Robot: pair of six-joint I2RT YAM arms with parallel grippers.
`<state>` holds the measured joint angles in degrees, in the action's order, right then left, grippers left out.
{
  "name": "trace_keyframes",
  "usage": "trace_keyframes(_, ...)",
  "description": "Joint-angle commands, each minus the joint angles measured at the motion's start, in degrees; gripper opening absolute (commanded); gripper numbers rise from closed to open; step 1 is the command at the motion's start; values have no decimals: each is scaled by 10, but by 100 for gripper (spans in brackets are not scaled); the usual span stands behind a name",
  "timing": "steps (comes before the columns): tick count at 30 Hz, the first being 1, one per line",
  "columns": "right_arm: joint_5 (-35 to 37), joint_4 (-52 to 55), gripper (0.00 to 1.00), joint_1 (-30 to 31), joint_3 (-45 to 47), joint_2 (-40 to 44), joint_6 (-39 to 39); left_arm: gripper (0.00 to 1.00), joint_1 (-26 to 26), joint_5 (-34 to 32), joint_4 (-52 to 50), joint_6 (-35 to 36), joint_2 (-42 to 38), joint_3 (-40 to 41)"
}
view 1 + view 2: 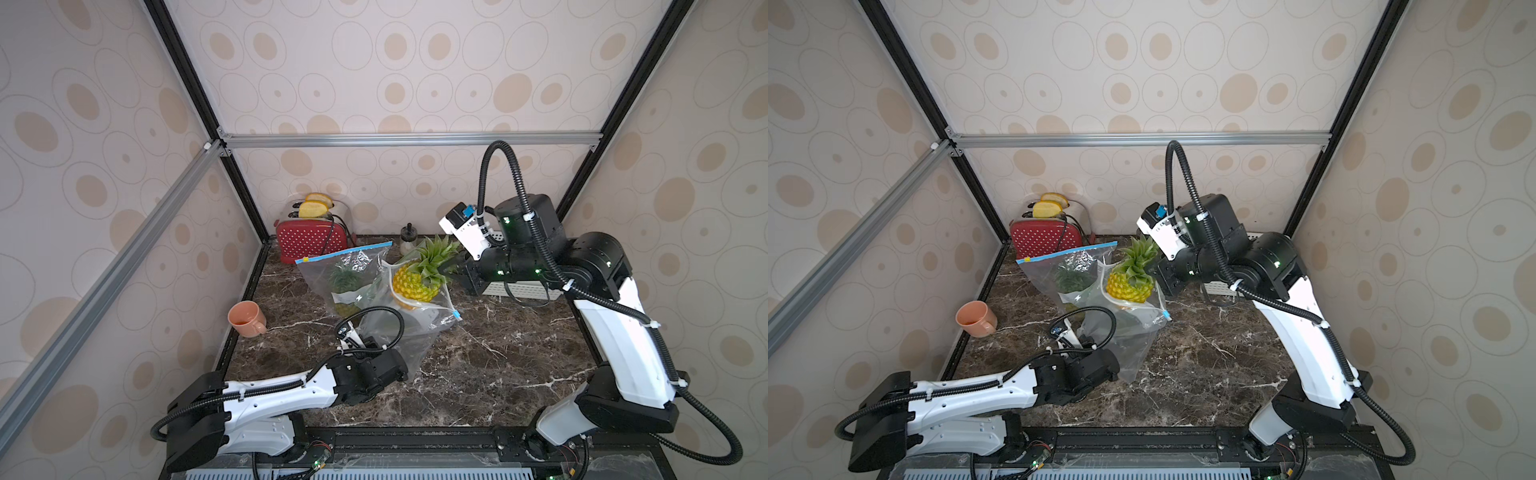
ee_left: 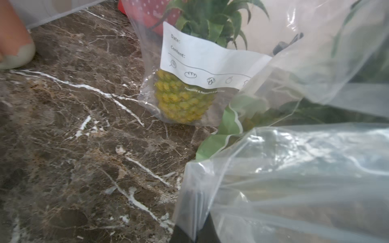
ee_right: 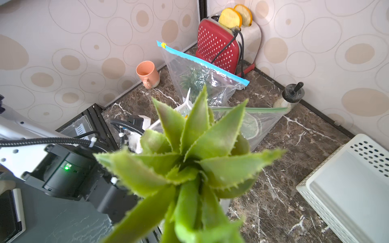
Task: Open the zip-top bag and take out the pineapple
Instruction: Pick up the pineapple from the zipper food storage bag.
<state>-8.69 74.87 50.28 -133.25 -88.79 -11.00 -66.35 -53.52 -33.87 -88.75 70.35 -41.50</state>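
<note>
The zip-top bag is already open, so the first part of the task is done. Its mouth stands wide, and the green zip strip shows as one loose line in the right wrist view.

My right pincer is closed on the green crown of the pineapple. In the right wrist view the leaves cover the fingers, so the grip itself is hidden there. In both top views the pincer sits directly at the crown and the fruit hangs tilted from it. The yellow body is above the tabletop, and most of it is outside the plastic. Its lower end is at the rim of the mouth, and I cannot tell if it is fully free.

My left pincer is well above the tabletop, and is closed on the bottom part of the same bag. In the left wrist view the clear film is drawn over a dark finger. I judge that this hold keeps the bag down while the fruit comes up.

I judge that the task is nearly finished. What is left is to bring the pineapple clear of the rim and set it down, maybe near the white basket.

A second bag, with a blue zip and another pineapple inside, stands closed beside the red toaster.
</note>
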Motion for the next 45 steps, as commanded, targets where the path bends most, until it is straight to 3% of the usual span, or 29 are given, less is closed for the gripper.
trace_keyframes(1, 25, -12, 0, -1, -35, 10, 14, 0, -6, -23, -143, -49, 7, -33)
trace_keyframes(15, 60, 32, 0, -25, -114, 11, 31, 0, -6, -6, -216, -17, 18, -59)
trace_keyframes(20, 39, 20, 0, -26, -105, 10, 32, 0, -1, 10, -229, 42, 59, -85)
trace_keyframes(26, -16, -24, 0, -26, -34, 5, 21, 0, -7, -11, -153, 154, 58, -118)
trace_keyframes(33, -49, -56, 0, -26, -15, -12, 11, 0, -12, -25, -197, 201, 117, -206)
trace_keyframes(41, -41, -46, 0, -26, -47, -14, 13, 0, -30, -58, -402, 144, 247, -347)
trace_keyframes(45, -31, -35, 0, -26, -56, -13, 17, 0, -34, -67, -460, 116, 286, -379)
